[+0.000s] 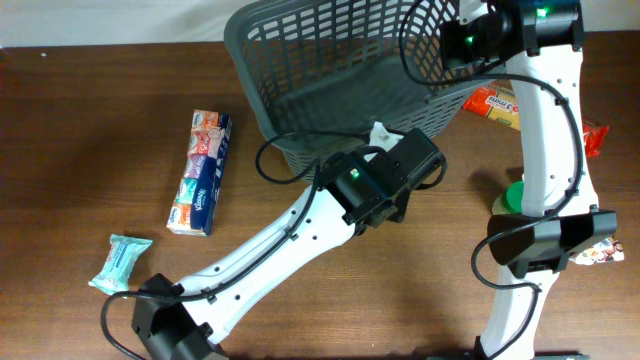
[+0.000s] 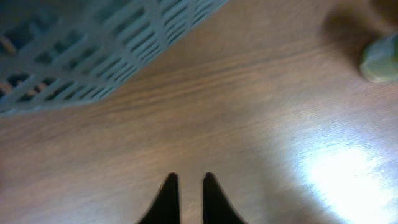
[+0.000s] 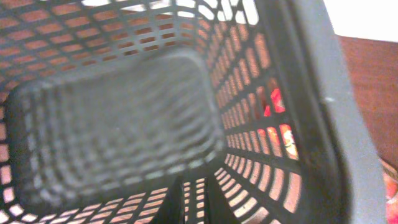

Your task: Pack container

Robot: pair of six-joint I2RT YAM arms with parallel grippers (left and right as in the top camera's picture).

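The container (image 1: 300, 60) is a large dark grey lattice basket at the top centre of the overhead view, standing upright on the table. My right gripper (image 1: 447, 45) is at its right rim. In the right wrist view its fingers (image 3: 205, 202) are closed over the lattice wall (image 3: 249, 81), looking into the basket, where nothing shows. My left gripper (image 1: 432, 168) hangs just in front of the basket's near wall. In the left wrist view its fingers (image 2: 187, 182) are nearly together and hold nothing, over bare table, with the basket (image 2: 81, 56) at the upper left.
A blue-and-white tissue pack (image 1: 202, 172) and a teal packet (image 1: 120, 260) lie at the left. An orange snack bag (image 1: 495, 103), a red packet (image 1: 596, 140), a green object (image 1: 512, 198) (image 2: 379, 59) and a colourful packet (image 1: 603, 252) lie at the right.
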